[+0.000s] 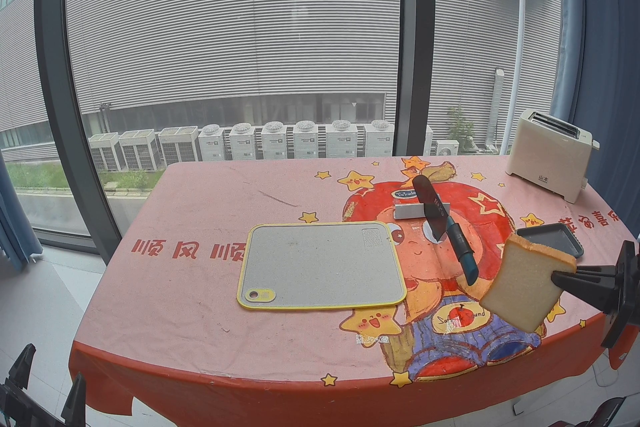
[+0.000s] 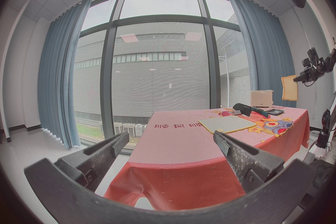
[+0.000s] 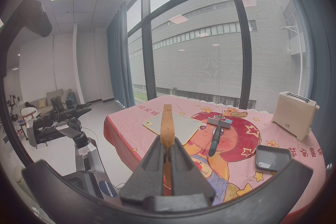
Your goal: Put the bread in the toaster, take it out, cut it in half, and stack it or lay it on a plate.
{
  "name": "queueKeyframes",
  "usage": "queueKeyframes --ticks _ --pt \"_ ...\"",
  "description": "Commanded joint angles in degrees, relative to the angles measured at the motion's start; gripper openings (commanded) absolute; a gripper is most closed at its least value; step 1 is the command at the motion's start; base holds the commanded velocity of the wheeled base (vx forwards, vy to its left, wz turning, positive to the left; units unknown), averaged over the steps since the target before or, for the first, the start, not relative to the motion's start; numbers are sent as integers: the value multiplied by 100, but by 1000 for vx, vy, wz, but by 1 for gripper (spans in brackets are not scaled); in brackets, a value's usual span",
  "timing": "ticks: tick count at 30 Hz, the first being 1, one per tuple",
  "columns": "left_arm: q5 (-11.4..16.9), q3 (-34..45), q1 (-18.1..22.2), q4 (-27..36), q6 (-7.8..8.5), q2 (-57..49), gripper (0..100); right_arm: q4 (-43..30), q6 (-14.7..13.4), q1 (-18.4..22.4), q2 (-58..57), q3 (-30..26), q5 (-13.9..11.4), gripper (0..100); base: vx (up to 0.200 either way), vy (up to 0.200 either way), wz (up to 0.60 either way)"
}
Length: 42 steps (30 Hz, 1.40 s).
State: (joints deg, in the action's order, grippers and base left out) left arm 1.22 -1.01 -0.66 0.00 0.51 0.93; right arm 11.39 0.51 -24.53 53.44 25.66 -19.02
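Overall, the work surface is a table (image 1: pixel 200 315) under a pink cartoon-print tablecloth (image 1: pixel 193 201). It stands against a floor-to-ceiling window (image 1: pixel 233 35) at 12 o'clock, with blue curtains (image 2: pixel 59 70) on both sides and a grey ribbed building outside.

A grey cutting board (image 1: pixel 320 265) with a yellow rim lies flat at the table's centre. Its long side runs 9 to 3 o'clock.

Containers:
- The toaster (image 1: pixel 550 155) is cream-white and stands at the far right corner, about 2 o'clock, with its slots facing up.
- The plate (image 1: pixel 557 236) is dark and rectangular. It sits near the right edge at 3 o'clock, and the right wrist view shows its whole floor uncovered.

A knife (image 1: pixel 443 225) lies between board and plate. Its dark blade is propped on a small grey block (image 1: pixel 413 210) toward 11 o'clock, and its blue-black handle points to 5 o'clock.

The bread (image 1: pixel 527 281) is a single slice held in the air over the near right part of the table, about 4 o'clock. It stands on edge with its long axis roughly vertical and the crust top leaning slightly. One broad face is turned toward the near side.

The right gripper (image 1: pixel 559 279) points toward 9 o'clock, and its fingers are closed flat against both faces of the slice at its right-hand edge. The left gripper (image 2: pixel 170 137) hangs low off the near left corner, about 7 o'clock. Its fingers are spread wide and hold nothing.
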Motion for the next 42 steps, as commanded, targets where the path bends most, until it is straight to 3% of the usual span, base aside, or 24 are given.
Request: queueKeyframes --ticks 1,9,12,28,32,38,42 --pt "1 92 -4 0 2 -40 100 4 -104 1 70 44 3 0 0 0 0" --pt "1 92 -4 0 10 -40 100 4 -763 1 342 255 -5 0 0 0 0" --pt "1 92 -4 0 10 -40 100 4 -816 1 404 299 -5 0 0 0 0" --pt "1 92 -4 0 10 -40 100 13 -825 45 870 405 -5 0 0 200 0" --pt "1 92 -4 0 2 -40 100 162 -948 45 1080 501 3 0 0 100 0" --pt "1 92 -4 0 2 -40 100 1419 -2046 -8 1634 484 21 0 0 0 0" --pt "1 92 -4 0 2 -40 100 1735 -2372 -52 1836 449 21 0 0 0 0"
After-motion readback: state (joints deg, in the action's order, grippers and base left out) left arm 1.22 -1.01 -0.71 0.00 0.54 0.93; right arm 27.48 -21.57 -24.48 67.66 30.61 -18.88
